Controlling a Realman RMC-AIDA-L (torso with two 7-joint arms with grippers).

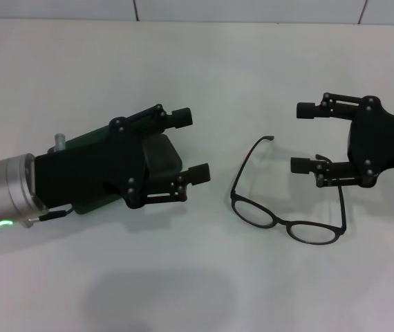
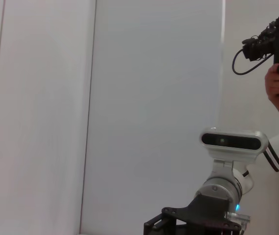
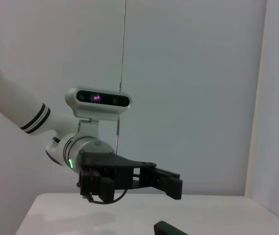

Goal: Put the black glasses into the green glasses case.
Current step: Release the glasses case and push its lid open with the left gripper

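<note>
The black glasses (image 1: 280,221) lie unfolded on the white table (image 1: 204,69) at centre right, lenses toward me. The green glasses case (image 1: 81,142) lies at the left, mostly hidden under my left gripper (image 1: 190,145); a dark part of it (image 1: 164,156) shows between the fingers. The left gripper is open, hovers over the case and holds nothing. My right gripper (image 1: 303,137) is open and empty just right of the glasses, its near finger (image 1: 303,165) above one temple arm. In the right wrist view, a corner of the case (image 3: 171,229) shows below the left gripper (image 3: 166,182).
The table's far edge meets a tiled wall (image 1: 252,8). In the left wrist view a person's hand (image 2: 278,83) holds a camera rig at the top right, beside the robot's right wrist camera (image 2: 232,141).
</note>
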